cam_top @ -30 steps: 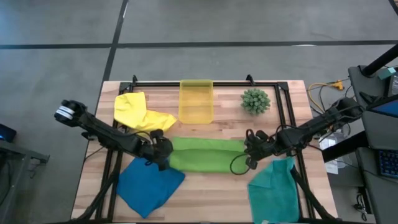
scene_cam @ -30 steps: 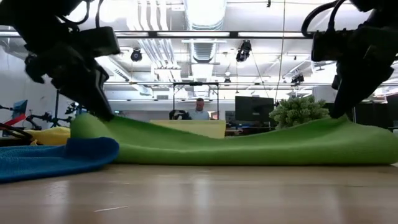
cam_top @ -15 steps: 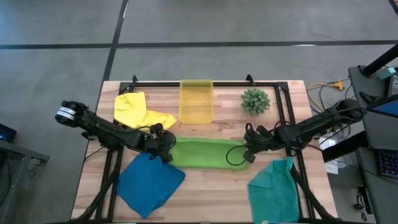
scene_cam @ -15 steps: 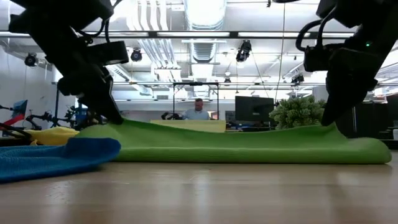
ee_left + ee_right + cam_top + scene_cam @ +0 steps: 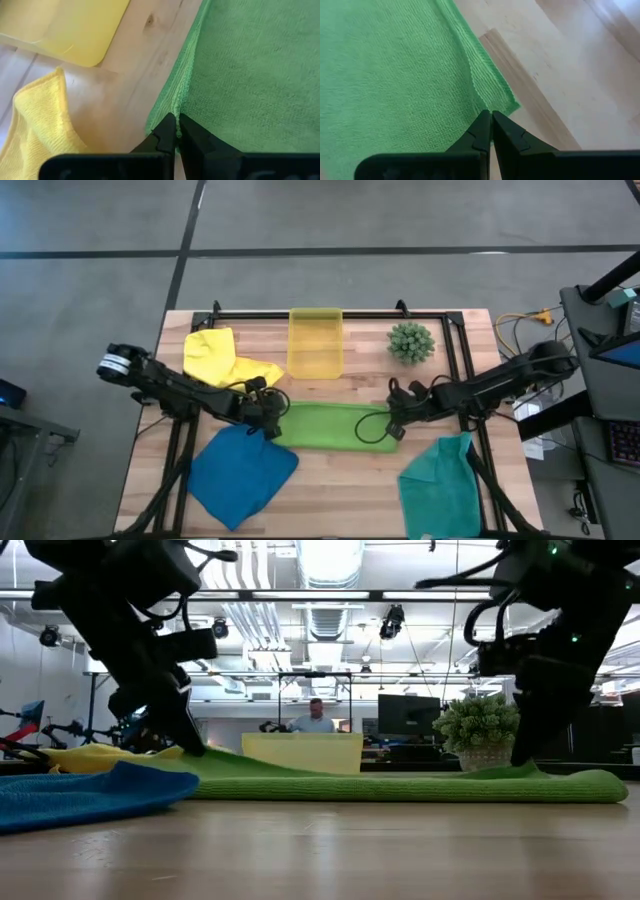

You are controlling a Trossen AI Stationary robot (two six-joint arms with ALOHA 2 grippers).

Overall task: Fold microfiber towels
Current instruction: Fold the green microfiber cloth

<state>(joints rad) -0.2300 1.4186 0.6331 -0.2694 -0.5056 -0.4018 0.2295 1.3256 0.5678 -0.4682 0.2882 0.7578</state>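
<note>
**A:** What is noted at the left of the worktop [image 5: 330,480]?

**B:** The yellow towel [image 5: 225,360] is seen bunched at the far left, the blue towel [image 5: 240,477] spread at the near left. The left gripper [image 5: 268,418] is set low at the left end of the lime green towel [image 5: 330,425]. In the left wrist view its jaws are closed, pinching the cloth's doubled hem.

**A:** And the middle?

**B:** The lime green towel is laid as a long flat band across the centre, apparently folded once already. Just beyond it the yellow-green bin [image 5: 315,342] is placed, with the spiky plant [image 5: 411,341] to its right.

**A:** The right side?

**B:** The right gripper [image 5: 393,426] is lowered at the towel's right end; its jaws are likewise pressed together on the corner of the cloth. The teal towel [image 5: 438,485] is left at the near right, untouched.

**A:** Step in hand?

**B:** It is judged that the first fold is being set down, both corners held against the worktop. Next, the corners would probably need to be released and the band regripped so one short end can be carried over the other. Three towels remain unfolded.
</note>
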